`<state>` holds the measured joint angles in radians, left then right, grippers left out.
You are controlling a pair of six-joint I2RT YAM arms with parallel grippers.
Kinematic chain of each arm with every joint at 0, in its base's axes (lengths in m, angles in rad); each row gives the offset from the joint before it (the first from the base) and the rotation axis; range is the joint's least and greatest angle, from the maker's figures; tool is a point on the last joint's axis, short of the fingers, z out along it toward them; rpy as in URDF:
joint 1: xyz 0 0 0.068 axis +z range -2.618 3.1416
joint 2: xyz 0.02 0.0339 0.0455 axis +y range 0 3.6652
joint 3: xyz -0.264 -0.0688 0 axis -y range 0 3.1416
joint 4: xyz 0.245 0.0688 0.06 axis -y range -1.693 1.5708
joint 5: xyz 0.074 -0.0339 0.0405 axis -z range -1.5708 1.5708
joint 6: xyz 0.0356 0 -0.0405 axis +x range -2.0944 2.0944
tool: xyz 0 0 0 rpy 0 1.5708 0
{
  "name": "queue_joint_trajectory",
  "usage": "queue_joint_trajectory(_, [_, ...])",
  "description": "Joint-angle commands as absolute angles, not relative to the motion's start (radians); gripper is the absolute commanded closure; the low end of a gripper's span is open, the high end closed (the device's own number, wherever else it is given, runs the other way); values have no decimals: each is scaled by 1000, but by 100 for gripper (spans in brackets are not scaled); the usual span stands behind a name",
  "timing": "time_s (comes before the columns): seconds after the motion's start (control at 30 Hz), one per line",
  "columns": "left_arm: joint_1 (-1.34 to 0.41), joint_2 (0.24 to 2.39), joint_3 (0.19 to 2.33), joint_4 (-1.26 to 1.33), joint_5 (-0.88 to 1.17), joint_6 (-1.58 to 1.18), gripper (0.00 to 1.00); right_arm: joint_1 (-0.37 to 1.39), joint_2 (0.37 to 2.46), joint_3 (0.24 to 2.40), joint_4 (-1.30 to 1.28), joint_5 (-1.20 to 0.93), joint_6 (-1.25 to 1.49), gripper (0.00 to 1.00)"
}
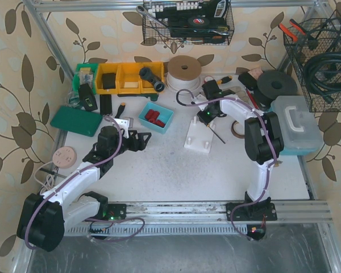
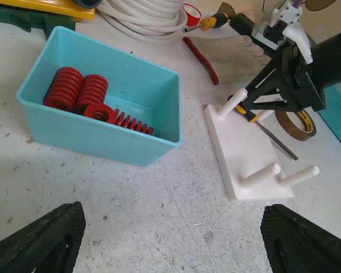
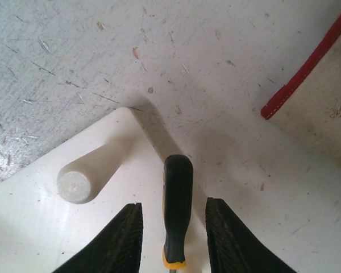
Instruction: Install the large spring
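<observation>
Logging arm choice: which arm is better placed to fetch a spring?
Left. The left tool, open, faces the teal bin of red springs; the right tool straddles a screwdriver at the peg board.

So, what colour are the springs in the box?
The springs are red; left wrist view shows it best.

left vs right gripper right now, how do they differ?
The left gripper is spread wide; the right gripper is open only narrowly. Left has nothing between its fingers, just bare table; right straddles the screwdriver handle, with gaps on both sides. Left faces the teal bin of red springs; right sits over a corner of the white peg board. Shared: both open, neither gripping.
</observation>
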<state>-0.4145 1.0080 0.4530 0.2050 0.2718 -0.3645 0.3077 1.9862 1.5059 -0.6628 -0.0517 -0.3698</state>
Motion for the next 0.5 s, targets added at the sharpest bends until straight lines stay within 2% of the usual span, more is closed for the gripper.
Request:
queue_joint_trajectory(0.0, [-426, 1005, 452, 235, 284, -350, 13, 313, 2027, 1553, -690, -39, -409, 66])
queue_joint_trajectory(0.47, [-427, 1000, 454, 226, 275, -350, 13, 313, 2082, 1564, -681, -32, -409, 70])
